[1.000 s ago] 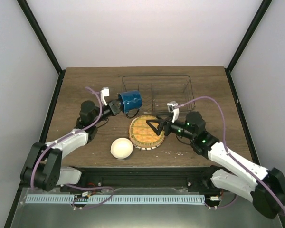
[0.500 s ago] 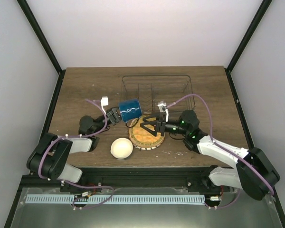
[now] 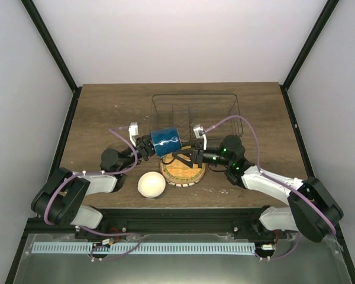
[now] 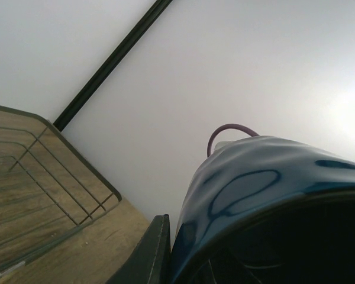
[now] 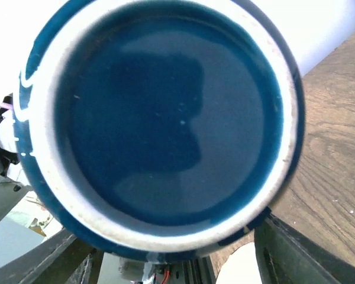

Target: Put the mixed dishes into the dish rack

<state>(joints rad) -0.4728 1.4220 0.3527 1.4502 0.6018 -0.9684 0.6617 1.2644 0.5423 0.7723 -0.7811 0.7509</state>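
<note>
The dark blue mug [image 3: 165, 140] hangs on its side above the table, just in front of the dish rack [image 3: 232, 112]. My left gripper [image 3: 148, 146] is shut on its rim, with one finger [image 4: 143, 257] against the outer wall. My right gripper [image 3: 181, 157] faces the mug's base [image 5: 165, 112], jaws spread wide on either side of it; whether they touch it does not show. Below lies the yellow-orange woven plate [image 3: 186, 171]. The small cream bowl [image 3: 151, 184] sits to its left.
The wire rack stands at the back middle of the brown table [image 3: 100, 112], and its corner [image 4: 59, 177] shows in the left wrist view. Black frame posts [image 3: 50, 53] rise at both back corners. Purple cables [image 3: 248, 127] loop over both arms.
The left arm brought the mug toward the front and slightly to the right. The right gripper moved left over the woven plate up to the mug's base, and its jaws narrowed.
</note>
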